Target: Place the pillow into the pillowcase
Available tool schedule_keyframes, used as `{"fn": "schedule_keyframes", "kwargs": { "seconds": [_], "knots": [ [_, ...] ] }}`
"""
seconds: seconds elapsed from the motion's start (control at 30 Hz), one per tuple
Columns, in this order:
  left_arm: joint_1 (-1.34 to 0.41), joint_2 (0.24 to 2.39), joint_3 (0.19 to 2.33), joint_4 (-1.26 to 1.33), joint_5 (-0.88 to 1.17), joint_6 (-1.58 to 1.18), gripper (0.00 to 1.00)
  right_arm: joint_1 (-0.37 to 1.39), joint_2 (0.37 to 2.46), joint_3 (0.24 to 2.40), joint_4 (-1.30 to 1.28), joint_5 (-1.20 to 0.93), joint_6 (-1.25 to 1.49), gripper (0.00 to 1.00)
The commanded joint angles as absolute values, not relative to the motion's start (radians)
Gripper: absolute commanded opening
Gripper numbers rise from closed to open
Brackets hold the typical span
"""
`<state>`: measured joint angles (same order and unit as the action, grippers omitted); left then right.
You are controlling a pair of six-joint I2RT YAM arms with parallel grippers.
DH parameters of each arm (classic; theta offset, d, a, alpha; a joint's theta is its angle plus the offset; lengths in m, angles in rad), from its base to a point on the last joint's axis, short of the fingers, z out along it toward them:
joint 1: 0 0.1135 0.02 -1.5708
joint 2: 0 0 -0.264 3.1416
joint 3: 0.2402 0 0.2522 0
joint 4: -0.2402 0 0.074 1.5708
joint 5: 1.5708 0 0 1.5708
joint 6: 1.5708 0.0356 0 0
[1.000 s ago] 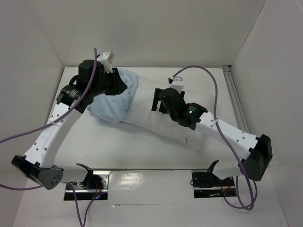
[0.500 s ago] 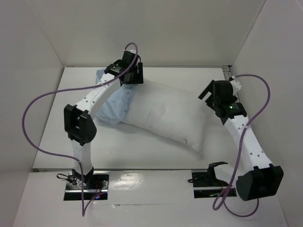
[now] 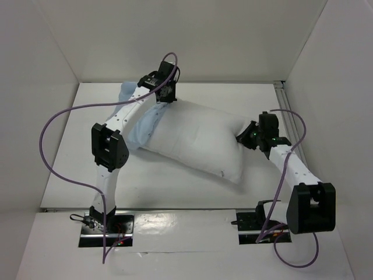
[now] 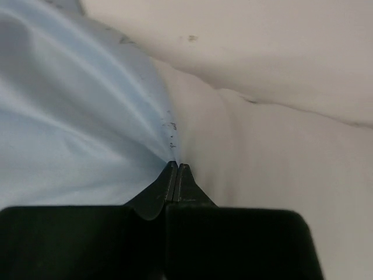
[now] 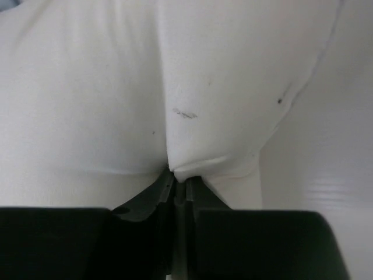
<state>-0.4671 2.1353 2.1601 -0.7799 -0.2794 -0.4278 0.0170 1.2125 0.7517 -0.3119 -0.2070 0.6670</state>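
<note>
No readable writing is showing in any view.
Small dark marks are dotting the pillow [image 5: 116, 87] and pillowcase [image 4: 70, 116], but none is forming letters or numbers.

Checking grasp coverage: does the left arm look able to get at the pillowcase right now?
Likely yes: the left gripper sits at the pillowcase edge, jaws shut with blue cloth gathered at their tips, beside the pillow; nothing lies between.

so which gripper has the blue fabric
The left gripper, pinching the light blue pillowcase edge; the right gripper pinches the white pillow instead.
</note>
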Motion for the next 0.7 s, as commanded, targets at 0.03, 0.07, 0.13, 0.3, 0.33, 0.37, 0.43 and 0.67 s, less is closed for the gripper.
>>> {"fn": "schedule_keyframes", "kwargs": {
  "seconds": [0.03,0.07,0.13,0.3,0.33,0.37,0.43,0.67],
  "knots": [
    [-0.520,2.002,2.163,-0.730,0.117,-0.387,0.00,0.167,1.243,0.864,-0.109,-0.335,0.704,0.00],
    [-0.535,1.979,2.163,-0.721,0.235,-0.387,0.00,0.192,1.255,0.900,-0.109,-0.334,0.687,0.00],
    [-0.545,1.932,2.154,-0.683,0.349,-0.411,0.00,0.201,1.255,0.977,-0.118,-0.334,0.657,0.00],
    [-0.597,1.798,2.180,-0.569,0.586,-0.520,0.00,0.288,1.214,1.195,-0.167,-0.282,0.646,0.00],
    [-0.597,1.787,2.180,-0.540,0.595,-0.544,0.00,0.308,1.201,1.204,-0.167,-0.261,0.655,0.00],
    [-0.597,1.787,2.180,-0.529,0.595,-0.545,0.00,0.328,1.189,1.204,-0.167,-0.238,0.655,0.00],
    [-0.597,1.778,2.180,-0.529,0.557,-0.557,0.00,0.385,1.152,1.177,-0.190,-0.152,0.676,0.00],
    [-0.555,1.883,2.060,-0.606,0.378,-0.494,0.06,0.410,1.043,0.892,-0.248,0.032,0.756,0.00]
  ]
}}
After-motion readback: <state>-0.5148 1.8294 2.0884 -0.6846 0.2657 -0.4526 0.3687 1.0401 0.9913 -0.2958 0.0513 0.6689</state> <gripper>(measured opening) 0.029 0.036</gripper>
